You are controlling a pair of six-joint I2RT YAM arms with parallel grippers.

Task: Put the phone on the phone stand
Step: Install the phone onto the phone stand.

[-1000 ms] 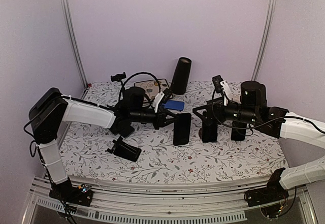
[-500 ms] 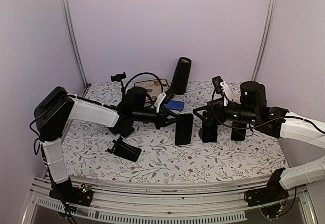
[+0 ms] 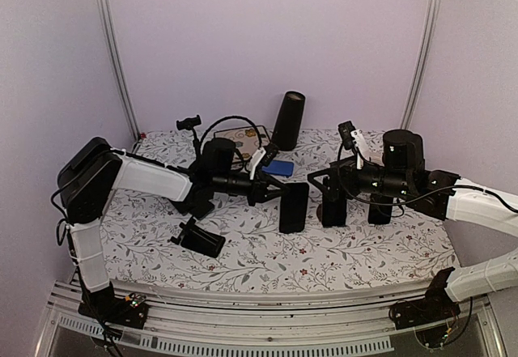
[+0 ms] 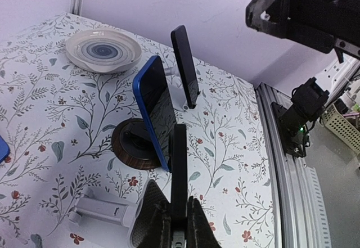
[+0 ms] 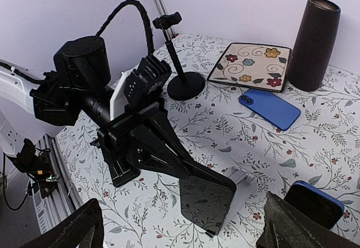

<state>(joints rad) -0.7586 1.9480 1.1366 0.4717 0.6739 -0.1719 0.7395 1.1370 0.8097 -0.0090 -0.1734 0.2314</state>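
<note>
My left gripper (image 3: 271,189) is shut on a black phone (image 3: 293,206) and holds it upright on its short edge just above the table. In the left wrist view the phone (image 4: 179,169) shows edge-on between the closed fingers (image 4: 154,217). A pale grey phone stand (image 4: 107,211) lies just left of it, and it also shows behind the phone in the right wrist view (image 5: 241,176). My right gripper (image 3: 318,183) is open and empty, facing the phone (image 5: 207,200) from the right.
A blue phone (image 4: 154,110) leans on a round wooden stand (image 4: 132,144). A second black phone (image 4: 185,65) stands behind it. A loose blue phone (image 5: 269,107), a flowered square plate (image 5: 250,62), a dark cylinder (image 5: 315,34), a small tripod holder (image 5: 183,82), a round dish (image 4: 103,49).
My left gripper has carried the black phone a little to the right, towards the right gripper. The right arm has not moved.
</note>
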